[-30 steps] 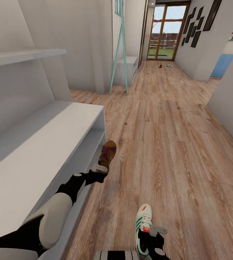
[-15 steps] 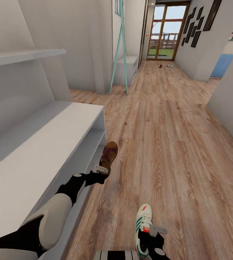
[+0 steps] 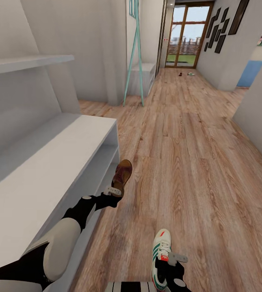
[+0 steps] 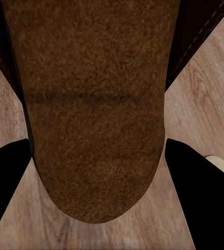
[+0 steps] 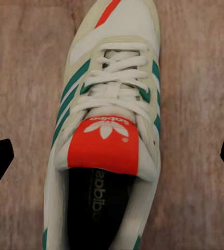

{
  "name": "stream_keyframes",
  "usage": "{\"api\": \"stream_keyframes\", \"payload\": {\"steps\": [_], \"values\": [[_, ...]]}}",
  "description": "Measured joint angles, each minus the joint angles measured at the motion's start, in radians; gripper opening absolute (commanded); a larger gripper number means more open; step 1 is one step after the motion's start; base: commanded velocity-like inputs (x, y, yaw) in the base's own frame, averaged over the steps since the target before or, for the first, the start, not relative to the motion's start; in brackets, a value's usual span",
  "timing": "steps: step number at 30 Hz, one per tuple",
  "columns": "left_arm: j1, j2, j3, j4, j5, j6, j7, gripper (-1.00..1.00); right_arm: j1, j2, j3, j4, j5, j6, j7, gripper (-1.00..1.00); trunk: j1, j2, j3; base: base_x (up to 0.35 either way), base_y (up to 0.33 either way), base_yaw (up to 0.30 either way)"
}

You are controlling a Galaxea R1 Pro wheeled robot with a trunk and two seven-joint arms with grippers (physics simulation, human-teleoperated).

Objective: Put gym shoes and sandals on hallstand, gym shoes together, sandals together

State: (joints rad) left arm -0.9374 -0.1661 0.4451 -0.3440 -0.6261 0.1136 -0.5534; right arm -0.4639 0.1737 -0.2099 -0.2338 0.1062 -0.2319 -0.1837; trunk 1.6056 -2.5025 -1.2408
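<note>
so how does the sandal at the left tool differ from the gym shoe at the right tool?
The sandal is dark brown; the gym shoe is white with green stripes and a red-orange tongue. The sandal hangs beside the open end of the pale grey hallstand; the gym shoe is further from it, out over the corridor floor. The sandal shows its brown suede in the left wrist view; the gym shoe shows laces and opening in the right. Shared: each sits at a tool, left, right.

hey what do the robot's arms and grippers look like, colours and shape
The left arm has a rounded pale grey shell between black joints, narrowing to a black wrist. The left gripper is black with a pale grey part. The right gripper has a black body with a pale grey finger. No cables show.
</note>
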Motion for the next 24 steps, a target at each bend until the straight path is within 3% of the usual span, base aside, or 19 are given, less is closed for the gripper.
{"api": "stream_keyframes", "payload": {"steps": [11,24], "values": [[0.002,0.002,-0.001,0.000,0.000,0.000,0.000,-1.00,0.000,0.000,-0.003,0.000,0.000,0.001,-0.001,1.00,0.000,0.000,0.000,0.000,0.000,0.000],[-0.001,0.000,0.000,0.000,0.000,0.000,0.000,-1.00,0.000,0.000,0.001,0.002,0.000,0.000,-0.001,1.00,0.005,-0.003,-0.043,0.000,0.000,0.000]]}}
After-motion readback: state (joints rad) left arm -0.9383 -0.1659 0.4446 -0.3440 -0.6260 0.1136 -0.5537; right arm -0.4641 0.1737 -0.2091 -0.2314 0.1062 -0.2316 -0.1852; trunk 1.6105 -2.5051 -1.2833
